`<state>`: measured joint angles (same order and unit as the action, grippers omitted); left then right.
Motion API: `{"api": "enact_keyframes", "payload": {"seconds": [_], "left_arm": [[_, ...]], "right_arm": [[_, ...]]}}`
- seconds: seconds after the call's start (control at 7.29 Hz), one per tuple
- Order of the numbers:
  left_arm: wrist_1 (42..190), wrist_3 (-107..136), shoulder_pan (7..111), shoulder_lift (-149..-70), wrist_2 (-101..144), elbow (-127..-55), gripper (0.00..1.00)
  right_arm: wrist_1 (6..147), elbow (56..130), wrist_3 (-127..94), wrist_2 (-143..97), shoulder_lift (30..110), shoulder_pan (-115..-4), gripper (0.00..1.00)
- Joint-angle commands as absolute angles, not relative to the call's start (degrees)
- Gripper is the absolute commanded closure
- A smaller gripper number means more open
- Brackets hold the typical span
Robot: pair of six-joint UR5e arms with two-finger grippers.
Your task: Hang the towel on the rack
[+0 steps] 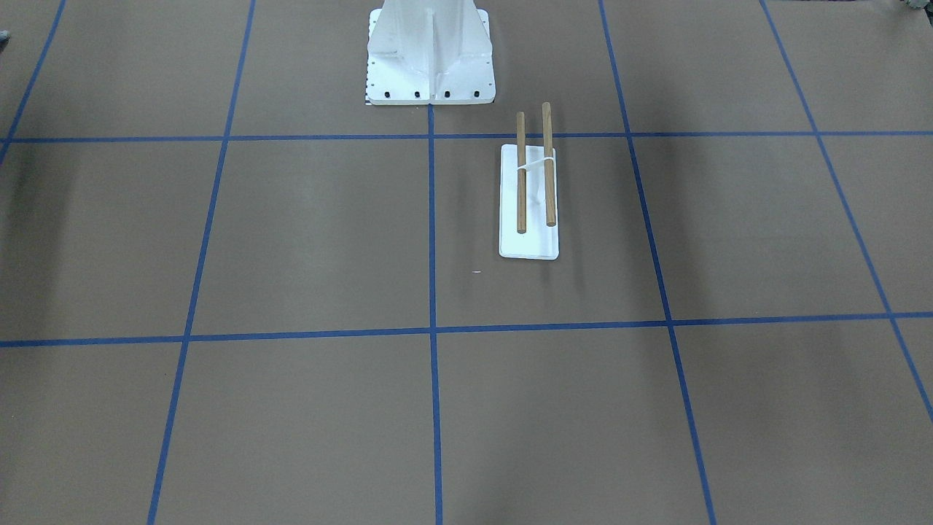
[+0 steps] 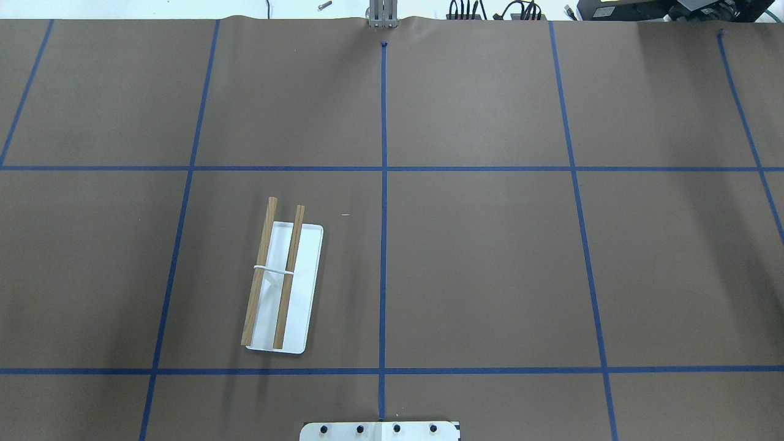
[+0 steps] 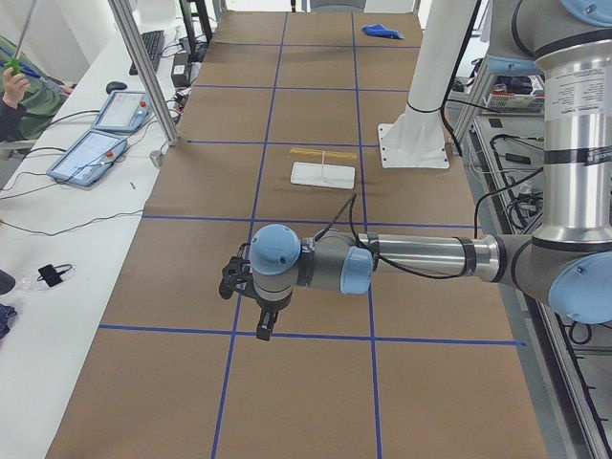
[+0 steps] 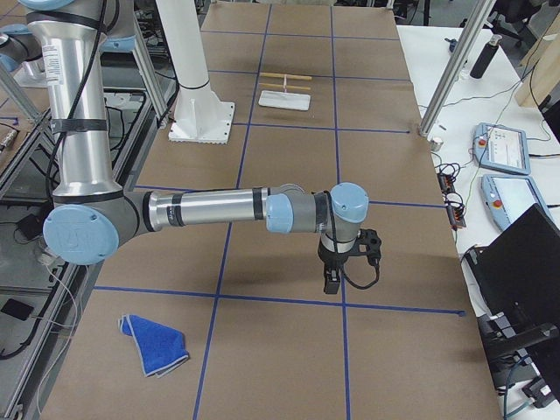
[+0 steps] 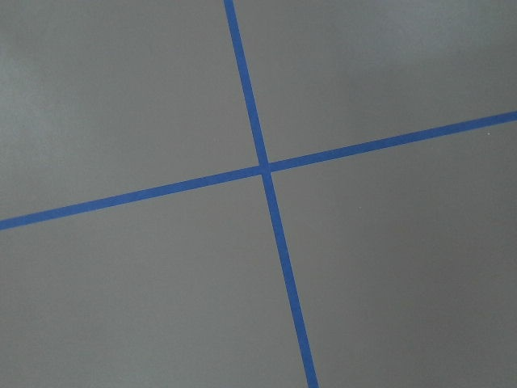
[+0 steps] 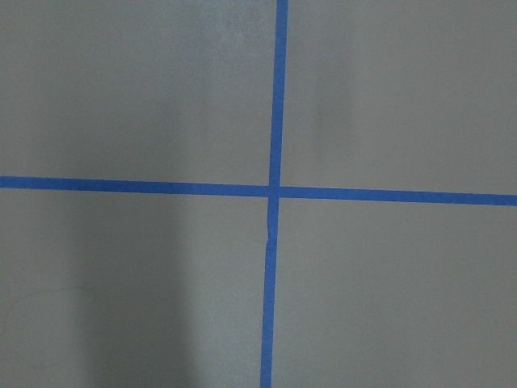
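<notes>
The rack (image 1: 528, 244) stands with its white base on the brown table, its two brown rods (image 1: 521, 175) bare; it also shows in the overhead view (image 2: 303, 275) and in both side views (image 3: 323, 174) (image 4: 284, 99). The blue towel (image 4: 156, 346) lies crumpled on the table at the robot's right end, far from the rack; it also shows small in the left side view (image 3: 387, 31). My left gripper (image 3: 261, 328) hangs over a tape crossing near the left end. My right gripper (image 4: 332, 282) hangs over a tape crossing near the right end. I cannot tell whether either is open or shut. Both wrist views show only table and blue tape.
The large white bolted pedestal (image 1: 430, 58) stands at the robot's edge, close behind the rack. Blue tape lines (image 2: 384, 184) grid the table. A side bench with tablets (image 3: 91, 153) and a person (image 3: 19, 91) runs along the far edge.
</notes>
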<state>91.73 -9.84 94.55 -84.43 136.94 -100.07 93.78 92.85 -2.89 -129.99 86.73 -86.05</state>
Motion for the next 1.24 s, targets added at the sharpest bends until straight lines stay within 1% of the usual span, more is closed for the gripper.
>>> {"api": "enact_keyframes", "payload": {"seconds": [0.0, 0.41, 0.69, 0.82, 1.1], "left_arm": [[90.79, -9.84, 95.36, -84.55, 134.32, -100.81, 0.02], [91.05, -9.93, 95.27, -85.77, 133.68, -101.16, 0.02], [90.97, -9.93, 95.27, -85.43, 133.77, -101.25, 0.02], [91.05, -9.93, 95.19, -85.26, 133.86, -101.25, 0.02], [91.49, -9.93, 95.19, -85.08, 134.12, -101.34, 0.02]], "right_arm": [[93.78, 92.99, -2.90, -130.08, 86.75, -86.04, 0.00], [93.69, 95.09, -2.64, -129.99, 86.57, -86.04, 0.00], [93.87, 100.52, -3.33, -130.60, 86.83, -85.87, 0.00], [93.69, 100.89, -2.99, -131.82, 92.23, -85.26, 0.00], [93.69, 100.99, -2.81, -132.36, 99.02, -84.46, 0.00]]}}
